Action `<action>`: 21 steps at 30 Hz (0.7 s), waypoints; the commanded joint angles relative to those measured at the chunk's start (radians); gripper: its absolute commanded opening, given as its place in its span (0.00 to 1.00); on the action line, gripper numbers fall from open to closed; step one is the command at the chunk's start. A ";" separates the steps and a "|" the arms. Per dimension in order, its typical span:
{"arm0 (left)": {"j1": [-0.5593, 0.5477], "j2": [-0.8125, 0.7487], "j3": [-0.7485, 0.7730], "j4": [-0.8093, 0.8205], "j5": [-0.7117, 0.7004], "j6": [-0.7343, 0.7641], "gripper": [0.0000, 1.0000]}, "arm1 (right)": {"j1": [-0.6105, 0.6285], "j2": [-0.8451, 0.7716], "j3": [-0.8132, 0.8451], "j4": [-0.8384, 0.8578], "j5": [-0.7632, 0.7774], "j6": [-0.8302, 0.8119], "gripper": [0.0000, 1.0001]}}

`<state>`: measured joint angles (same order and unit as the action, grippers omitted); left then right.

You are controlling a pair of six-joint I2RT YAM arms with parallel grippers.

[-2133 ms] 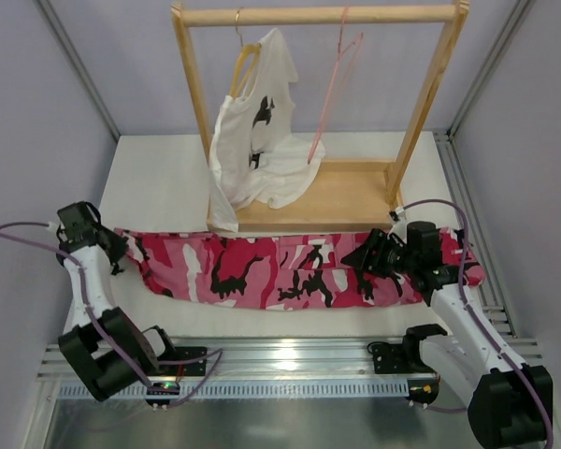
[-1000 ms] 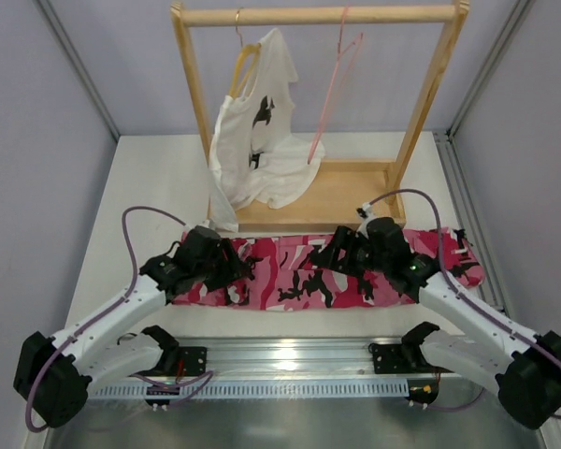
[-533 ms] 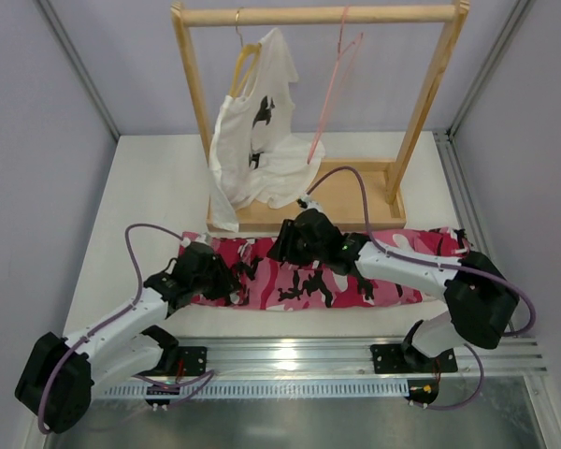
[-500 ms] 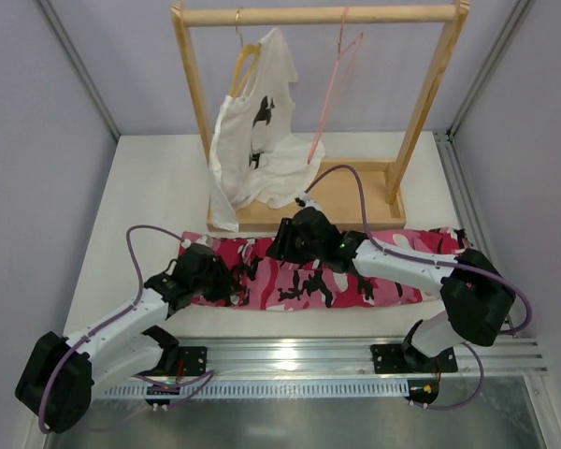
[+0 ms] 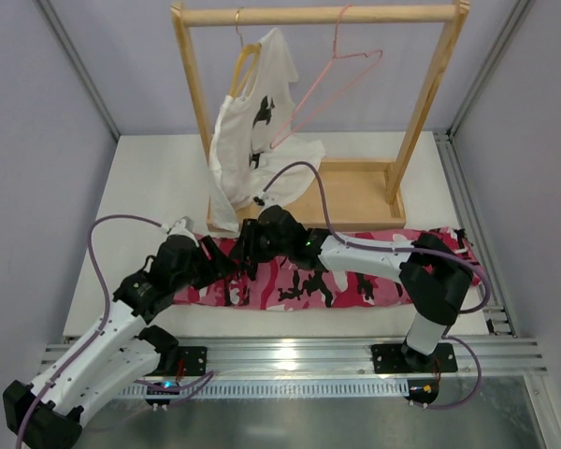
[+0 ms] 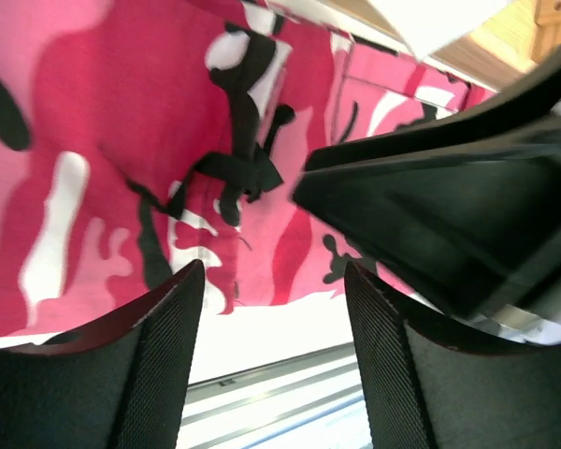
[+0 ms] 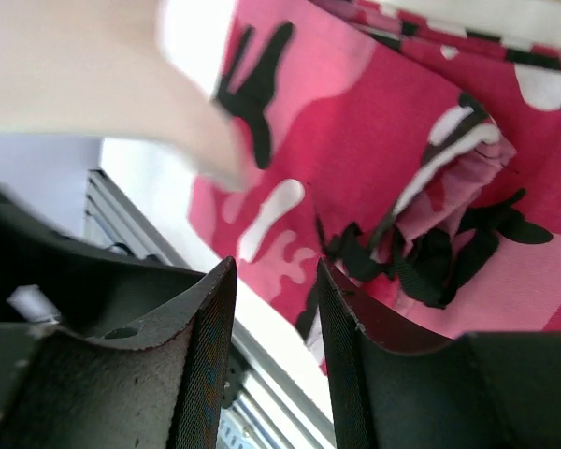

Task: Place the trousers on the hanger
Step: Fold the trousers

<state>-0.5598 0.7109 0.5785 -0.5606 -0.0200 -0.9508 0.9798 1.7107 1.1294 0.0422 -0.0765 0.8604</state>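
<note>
Left wrist view showed the left gripper [image 6: 271, 281] spread wide over the trousers [image 6: 103, 140], nothing pinched; right gripper [image 7: 276, 276] sat narrower, also empty, over them.

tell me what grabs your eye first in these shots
The long pink, white and black camouflage trousers stretch across the table in front of the wooden rack. Both arms lean in over their left part, with the left end effector and right end effector open and close together. Behind, a thin pink wire hanger hangs bare and tilted from the rack's top rail, beside a white T-shirt with a black print.
</note>
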 commanded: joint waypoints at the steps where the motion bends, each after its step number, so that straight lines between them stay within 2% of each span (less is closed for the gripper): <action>1: 0.021 0.007 0.056 -0.131 -0.127 0.063 0.63 | 0.000 0.064 -0.017 0.064 -0.029 0.008 0.44; 6: 0.090 0.056 0.067 -0.118 -0.150 0.073 0.64 | 0.000 0.066 -0.040 -0.036 0.039 -0.029 0.43; 11: 0.231 0.064 -0.012 -0.006 -0.013 0.020 0.66 | -0.003 0.075 -0.008 -0.148 0.061 -0.058 0.47; 13: 0.328 0.082 -0.029 0.011 0.056 0.033 0.66 | -0.003 0.076 -0.011 -0.151 0.063 -0.057 0.49; 16: 0.411 0.097 -0.042 0.025 0.138 0.060 0.65 | -0.001 0.079 -0.037 -0.108 0.037 -0.043 0.51; 19: 0.423 0.110 -0.052 0.079 0.186 0.060 0.62 | -0.001 0.046 -0.086 -0.027 0.026 -0.020 0.57; 21: 0.423 0.121 -0.069 0.138 0.270 0.043 0.59 | -0.001 0.032 -0.091 -0.016 0.037 -0.008 0.66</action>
<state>-0.1429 0.8249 0.5217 -0.5453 0.1055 -0.9092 0.9787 1.7977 1.0534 -0.0517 -0.0509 0.8349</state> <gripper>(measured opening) 0.601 0.627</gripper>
